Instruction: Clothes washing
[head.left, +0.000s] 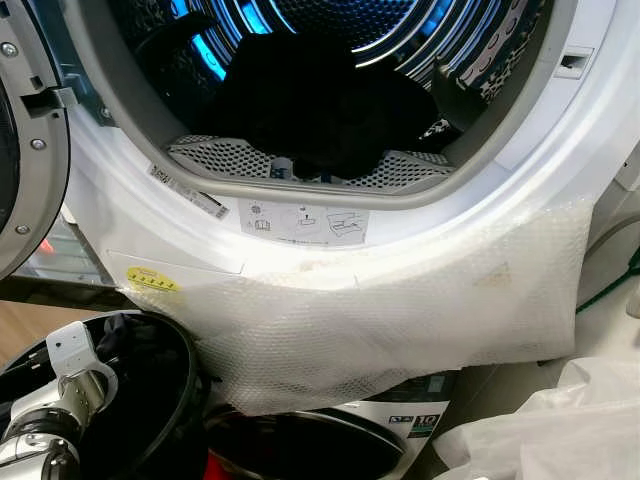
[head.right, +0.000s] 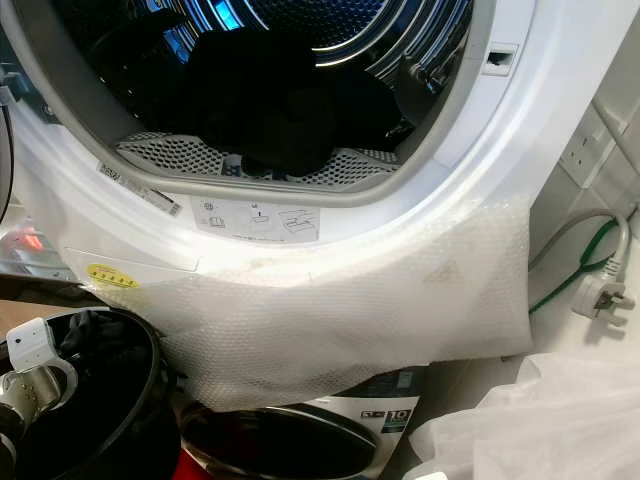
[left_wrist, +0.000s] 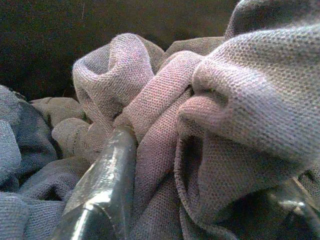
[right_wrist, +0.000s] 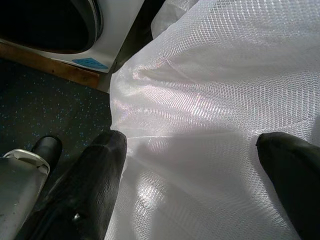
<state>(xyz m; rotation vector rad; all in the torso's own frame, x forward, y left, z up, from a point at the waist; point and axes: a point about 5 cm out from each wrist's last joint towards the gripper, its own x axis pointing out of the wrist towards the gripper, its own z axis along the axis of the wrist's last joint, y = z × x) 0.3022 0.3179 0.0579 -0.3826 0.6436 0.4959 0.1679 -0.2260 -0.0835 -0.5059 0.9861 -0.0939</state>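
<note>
The dryer's open drum (head.left: 480, 60) holds a heap of dark clothes (head.left: 310, 110) behind the perforated lint grille (head.left: 230, 155). At the lower left stands a black basket (head.left: 185, 370) with dark garments (head.left: 125, 330) in it. My left arm (head.left: 60, 395) reaches down into that basket. In the left wrist view my left gripper (left_wrist: 200, 190) stands open, its fingers (left_wrist: 107, 175) pushed into grey knit cloth (left_wrist: 235, 90) that bunches between them. My right gripper (right_wrist: 195, 165) hangs open just above a white mesh sheet (right_wrist: 215, 85), with nothing held.
The machine's round door (head.left: 30, 150) is swung open at the left. Bubble wrap (head.left: 400, 310) drapes over the front panel. A second machine (head.left: 370, 430) sits below. A white bag (head.left: 560, 430) lies at the lower right, and a plug (head.right: 605, 295) with cable by the wall.
</note>
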